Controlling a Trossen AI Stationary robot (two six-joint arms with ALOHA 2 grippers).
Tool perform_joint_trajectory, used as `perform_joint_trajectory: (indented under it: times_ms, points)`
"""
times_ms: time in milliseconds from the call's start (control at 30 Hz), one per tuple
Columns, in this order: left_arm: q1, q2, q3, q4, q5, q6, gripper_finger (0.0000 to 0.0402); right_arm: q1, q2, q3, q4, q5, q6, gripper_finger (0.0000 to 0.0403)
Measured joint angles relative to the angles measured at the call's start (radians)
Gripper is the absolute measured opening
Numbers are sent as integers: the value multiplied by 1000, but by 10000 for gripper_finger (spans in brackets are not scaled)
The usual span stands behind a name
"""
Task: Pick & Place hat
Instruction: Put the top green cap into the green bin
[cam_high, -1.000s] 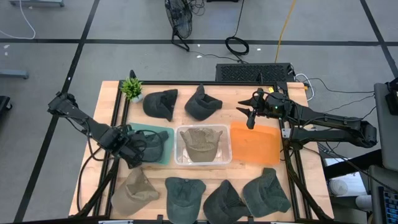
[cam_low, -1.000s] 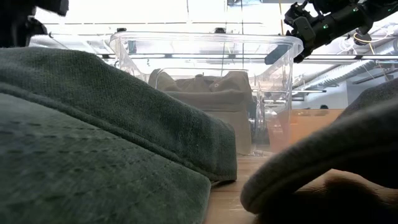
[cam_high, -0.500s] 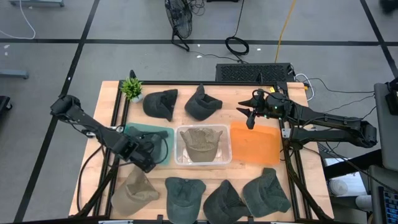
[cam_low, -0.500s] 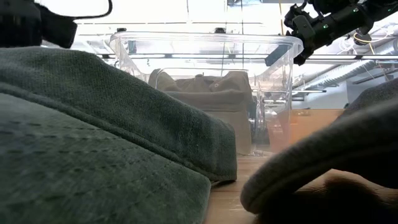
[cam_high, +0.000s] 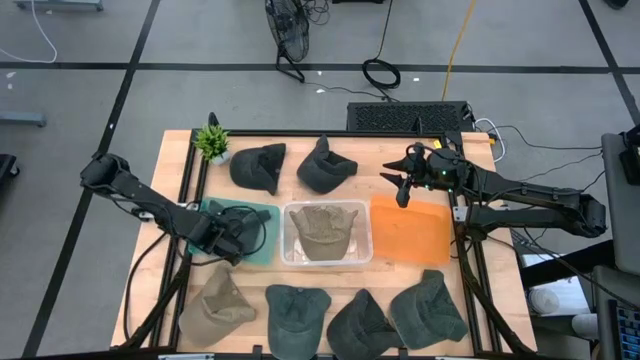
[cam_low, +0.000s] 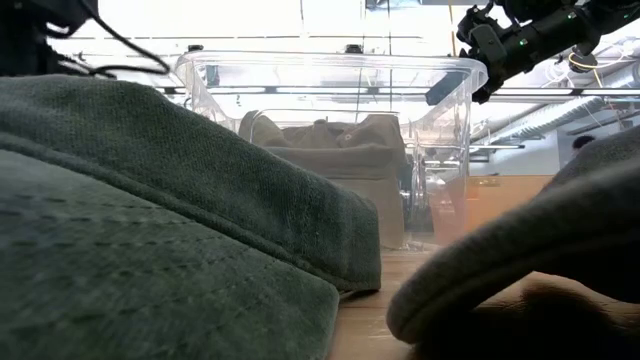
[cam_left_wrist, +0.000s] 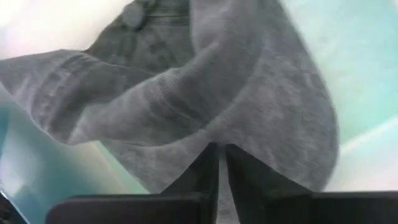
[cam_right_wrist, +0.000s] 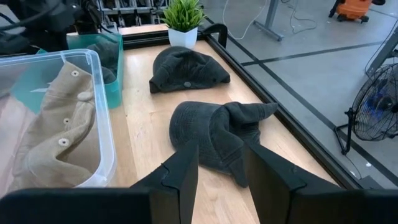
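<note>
- One dark grey hat (cam_left_wrist: 205, 93) lies in the teal bin (cam_high: 262, 240), and the left gripper (cam_high: 243, 229) has its jaws nearly shut over this hat, starting to open and not gripping it; in the left wrist view the two dark fingers (cam_left_wrist: 202, 177) stand almost together, with the cloth unpinched beyond their tips.
- Around the jaws the teal floor of the bin shows on both sides of the hat.
- Just beside the teal bin, on the side away from the left arm, stands a clear bin (cam_high: 325, 234) with a tan hat (cam_high: 325, 228) inside it.
- Beyond the clear bin lies an orange bin (cam_high: 410, 232) on the wooden surface (cam_high: 180, 160).
- The right gripper (cam_high: 400, 183) hangs above the far corner of the orange bin with its jaws apart and nothing between them.
- Ahead of the right jaws, in the right wrist view, lie two dark hats (cam_right_wrist: 214, 130), one beyond the other, and past them stands a small green plant (cam_right_wrist: 184, 15) in a white pot.
- Along the near edge of the surface lie one more tan hat (cam_high: 215, 305) and three dark hats (cam_high: 365, 318), well apart from both jaws.
</note>
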Motion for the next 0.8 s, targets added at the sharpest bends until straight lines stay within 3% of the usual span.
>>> perform_joint_trajectory:
  times_ms: [333,600,800]
  points:
    - [78,-2,-56,0,-123,15,31,0,0,0,0,4,0,116]
    - [95,-3,-50,85,57,-52,30,0,0,0,-1,6,-4,116]
    - [72,-3,-49,65,112,-97,30,0,1,0,-10,0,19,116]
